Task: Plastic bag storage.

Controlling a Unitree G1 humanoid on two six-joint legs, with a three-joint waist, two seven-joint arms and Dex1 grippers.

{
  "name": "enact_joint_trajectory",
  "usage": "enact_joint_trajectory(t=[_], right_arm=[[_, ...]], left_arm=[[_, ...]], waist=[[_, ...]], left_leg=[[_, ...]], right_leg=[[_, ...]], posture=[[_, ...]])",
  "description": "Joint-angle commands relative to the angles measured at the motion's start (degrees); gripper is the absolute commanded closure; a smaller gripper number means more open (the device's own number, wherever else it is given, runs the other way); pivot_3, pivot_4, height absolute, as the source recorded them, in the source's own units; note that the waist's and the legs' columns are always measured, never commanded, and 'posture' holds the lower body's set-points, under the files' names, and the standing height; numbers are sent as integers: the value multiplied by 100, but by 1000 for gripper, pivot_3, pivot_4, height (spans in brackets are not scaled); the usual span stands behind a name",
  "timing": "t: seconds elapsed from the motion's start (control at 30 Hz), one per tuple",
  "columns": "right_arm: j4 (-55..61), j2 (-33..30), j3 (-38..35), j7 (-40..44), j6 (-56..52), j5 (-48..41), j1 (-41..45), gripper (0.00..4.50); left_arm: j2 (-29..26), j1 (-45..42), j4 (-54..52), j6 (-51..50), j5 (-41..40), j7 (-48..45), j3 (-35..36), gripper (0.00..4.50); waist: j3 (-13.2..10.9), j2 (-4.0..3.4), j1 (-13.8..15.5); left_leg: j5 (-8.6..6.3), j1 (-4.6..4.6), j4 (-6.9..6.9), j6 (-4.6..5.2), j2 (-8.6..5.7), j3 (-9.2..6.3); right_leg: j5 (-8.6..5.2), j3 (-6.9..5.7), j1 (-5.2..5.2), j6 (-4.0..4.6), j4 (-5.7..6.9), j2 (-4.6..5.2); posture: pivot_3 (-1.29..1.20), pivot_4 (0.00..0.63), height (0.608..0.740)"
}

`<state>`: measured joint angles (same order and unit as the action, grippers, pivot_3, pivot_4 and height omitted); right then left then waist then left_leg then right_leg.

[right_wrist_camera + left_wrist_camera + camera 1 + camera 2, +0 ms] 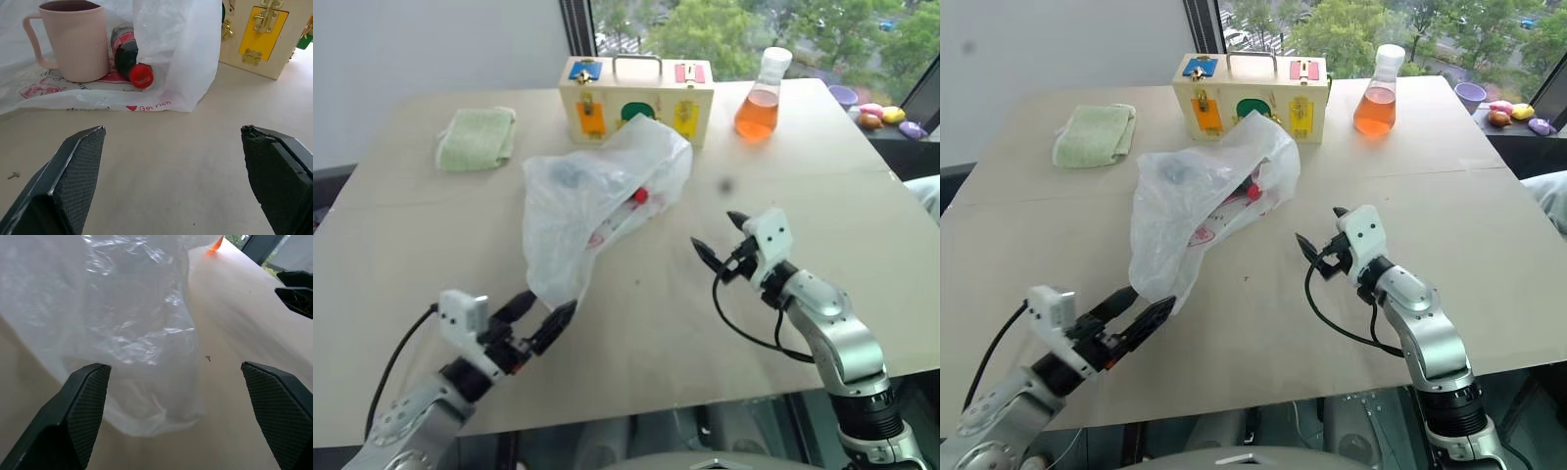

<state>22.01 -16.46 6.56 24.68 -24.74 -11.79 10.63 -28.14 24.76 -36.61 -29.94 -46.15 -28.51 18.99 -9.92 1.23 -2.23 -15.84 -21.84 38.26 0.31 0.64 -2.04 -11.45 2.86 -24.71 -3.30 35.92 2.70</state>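
Veiling cup (73, 41) and bottle (128, 58): plastic bag (597, 201) | left gripper (536, 318), right gripper (720, 238): spread wide, empty

Your left gripper (176, 411) faces the bag (122, 323), fingers spread wide.
You see the crinkled bag lying on the table (234, 333), its rounded end between your fingers (83, 406), touching neither. The right gripper (296, 293) shows black at the far edge, and a bit of orange flask (216, 244) peeks past the bag.

Dark shape in the plastic bag (597, 201) behind the red cap is the bottle's body
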Motion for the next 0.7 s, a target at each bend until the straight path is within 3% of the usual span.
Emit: enact_joint_trajectory(t=[0.03,0.1,0.17,0.23,0.27,0.33,0.5,0.7], right_arm=[[218,20,-6,-33,13,-15,123,0],[212,40,22,-73,-17,9,168,0],[192,116,64,-137,-113,-4,279,0],[62,254,147,-213,-254,16,547,0],[-23,333,185,-252,-327,28,701,0],[-268,506,312,-344,-433,119,1063,0],[-1021,970,654,-517,-864,367,2255,0],[-2633,1724,408,-1239,-1001,629,3515,0]], left_arm=[[59,-326,-199,-233,-194,69,-429,595],[220,-776,-129,-348,-742,312,-330,1243],[268,-1336,-65,-432,-2047,742,87,2270],[46,-1988,181,-451,-3622,1354,531,3117],[-134,-2306,344,-457,-4236,1584,705,3745],[-469,-2974,765,-414,-5210,2058,960,4446],[-1201,-4110,1712,-628,-6379,2363,1170,4446],[-1336,-4534,1933,-748,-6410,2550,1013,4446]], waist=[[0,0,0],[0,0,1],[-1,2,5],[-2,4,2],[-2,4,-3],[-2,4,-10],[-10,13,-18],[-11,13,-8]], left_leg=[[0,0,0,0,0,0],[0,0,0,0,0,0],[0,1,2,0,0,-2],[1,2,5,0,2,-12],[1,4,9,0,3,-18],[1,11,10,0,3,-18],[3,3,10,-1,-7,-23],[4,-6,1,-7,-10,-30]], right_leg=[[4,0,0,7,0,0],[5,1,0,7,0,0],[6,-1,0,7,5,0],[8,-8,0,9,11,0],[9,-10,-1,8,27,0],[10,-11,0,8,33,-1],[20,-12,-4,-8,37,-1],[22,-18,-9,-5,29,1]], posture=[[0,150,740],[0,150,740],[0,150,740],[0,150,740],[0,150,740],[0,150,740],[0,150,740],[0,150,740]])
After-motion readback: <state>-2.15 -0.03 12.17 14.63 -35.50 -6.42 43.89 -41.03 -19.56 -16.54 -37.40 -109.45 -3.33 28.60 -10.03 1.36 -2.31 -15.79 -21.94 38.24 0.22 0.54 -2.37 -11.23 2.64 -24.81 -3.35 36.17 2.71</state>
